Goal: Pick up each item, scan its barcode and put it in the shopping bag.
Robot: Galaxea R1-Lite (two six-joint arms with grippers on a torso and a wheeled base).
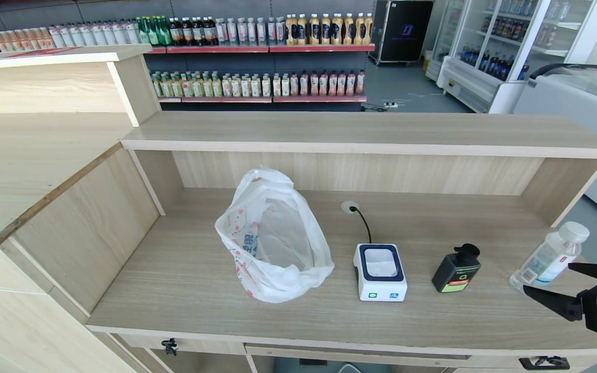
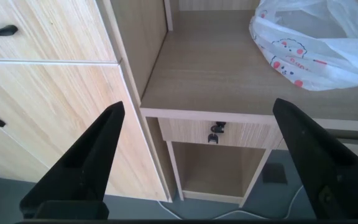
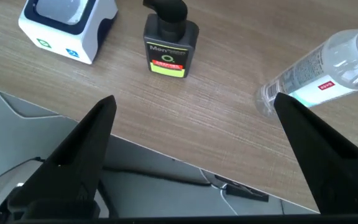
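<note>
A white plastic shopping bag [image 1: 272, 238] stands open on the wooden counter [image 1: 189, 280], left of centre. To its right sits a white barcode scanner [image 1: 380, 272] with a dark-framed window. Further right a dark pump bottle [image 1: 456, 269] stands upright, and a clear water bottle [image 1: 550, 257] stands near the counter's right end. My right gripper [image 1: 547, 277] hangs open just in front of the water bottle, holding nothing. In the right wrist view the gripper [image 3: 194, 98] is over the counter's front edge, short of the pump bottle [image 3: 169, 46] and water bottle [image 3: 328, 65]. My left gripper [image 2: 199, 106] is open and empty, before the counter's left front corner, with the bag [image 2: 316, 43] beyond.
A raised ledge [image 1: 371, 135] runs along the counter's back, and a wooden side wall [image 1: 86, 228] closes its left. The scanner's black cable [image 1: 363, 223] leads to a grommet. Drawers with dark handles [image 2: 215, 132] sit under the front edge. Drink shelves and fridges stand far behind.
</note>
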